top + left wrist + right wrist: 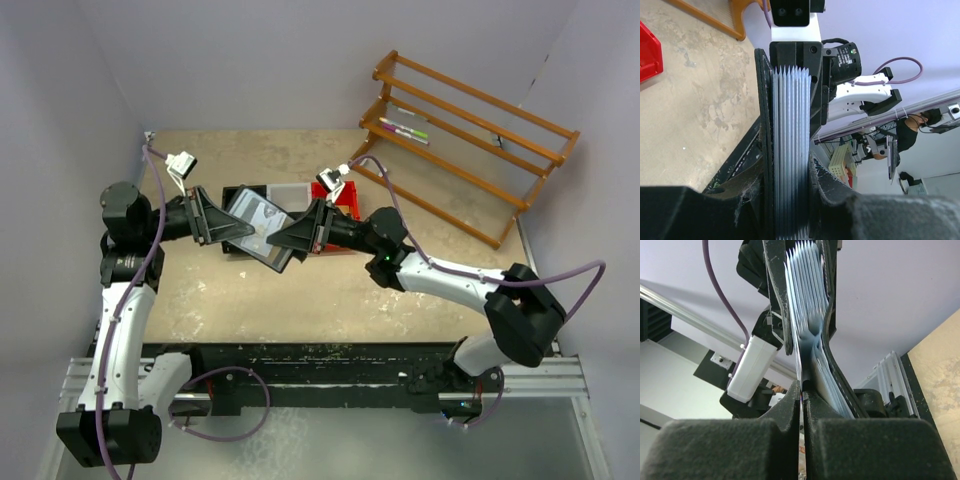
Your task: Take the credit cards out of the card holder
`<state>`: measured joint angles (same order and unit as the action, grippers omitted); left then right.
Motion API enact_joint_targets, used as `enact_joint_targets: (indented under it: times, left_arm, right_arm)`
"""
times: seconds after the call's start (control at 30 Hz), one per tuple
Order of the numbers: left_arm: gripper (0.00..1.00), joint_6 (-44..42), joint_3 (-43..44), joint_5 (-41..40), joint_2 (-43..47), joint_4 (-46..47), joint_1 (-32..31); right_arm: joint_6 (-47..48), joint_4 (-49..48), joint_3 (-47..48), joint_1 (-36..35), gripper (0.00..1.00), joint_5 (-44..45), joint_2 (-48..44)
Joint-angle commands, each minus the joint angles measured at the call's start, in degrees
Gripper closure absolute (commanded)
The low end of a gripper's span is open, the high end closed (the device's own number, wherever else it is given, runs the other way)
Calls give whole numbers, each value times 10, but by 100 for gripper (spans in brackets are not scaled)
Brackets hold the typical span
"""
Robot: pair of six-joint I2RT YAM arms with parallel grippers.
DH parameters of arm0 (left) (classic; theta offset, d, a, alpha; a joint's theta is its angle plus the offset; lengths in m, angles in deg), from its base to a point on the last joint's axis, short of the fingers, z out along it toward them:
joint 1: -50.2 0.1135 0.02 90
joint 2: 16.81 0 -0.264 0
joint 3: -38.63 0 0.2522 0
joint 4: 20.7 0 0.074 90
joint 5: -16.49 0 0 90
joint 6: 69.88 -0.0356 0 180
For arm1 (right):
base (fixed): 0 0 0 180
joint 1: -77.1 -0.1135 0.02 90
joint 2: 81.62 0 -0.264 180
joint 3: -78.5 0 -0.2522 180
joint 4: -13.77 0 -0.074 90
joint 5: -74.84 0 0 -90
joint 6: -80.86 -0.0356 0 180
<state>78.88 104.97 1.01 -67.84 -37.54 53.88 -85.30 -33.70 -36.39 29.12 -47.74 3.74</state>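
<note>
The black card holder [258, 228] hangs in the air over the trays, held between both grippers. My left gripper [228, 228] is shut on its left end. In the left wrist view, the left gripper [787, 172] clamps the holder's black cover [764, 125] and a fanned stack of grey-blue plastic card sleeves, seen edge-on. My right gripper [290, 238] meets the holder from the right. In the right wrist view, the right gripper [801, 390] is shut on one thin sheet that looks like a card's edge, below the fanned sleeves [807, 285].
Joined trays lie on the table under the holder: black [235, 195], white [290, 190] and red [345, 200]. A wooden rack [470, 140] with pens [405, 130] stands at the back right. The red tray [647, 50] also shows in the left wrist view.
</note>
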Motion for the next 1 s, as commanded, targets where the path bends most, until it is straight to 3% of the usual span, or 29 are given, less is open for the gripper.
enact_joint_targets:
  times: [0.0, 0.3, 0.4, 0.5, 0.57, 0.73, 0.97]
  left_arm:
    - [80, -9, 32, 12, 5, 25, -2]
    - [81, -60, 69, -10, -13, -9, -1]
    - [89, -209, 139, -64, -37, -159, 1]
    - [88, -373, 223, -161, -76, -307, 1]
    - [88, -436, 255, -249, -96, -366, 2]
    - [89, -515, 290, -346, -114, -431, 2]
    - [88, -546, 322, -336, -93, -480, 2]
  right_arm:
    - [-6, -27, -41, 5, 100, 25, -14]
    - [-20, -57, -97, 10, 100, 23, -32]
    - [-18, -37, -129, 33, 100, 14, -59]
    - [1, 21, -150, 69, 100, 1, -94]
    - [39, 92, -140, 89, 100, -7, -107]
    - [191, 337, -16, 97, 100, 16, -68]
    - [302, 476, 220, 97, 100, 30, 117]
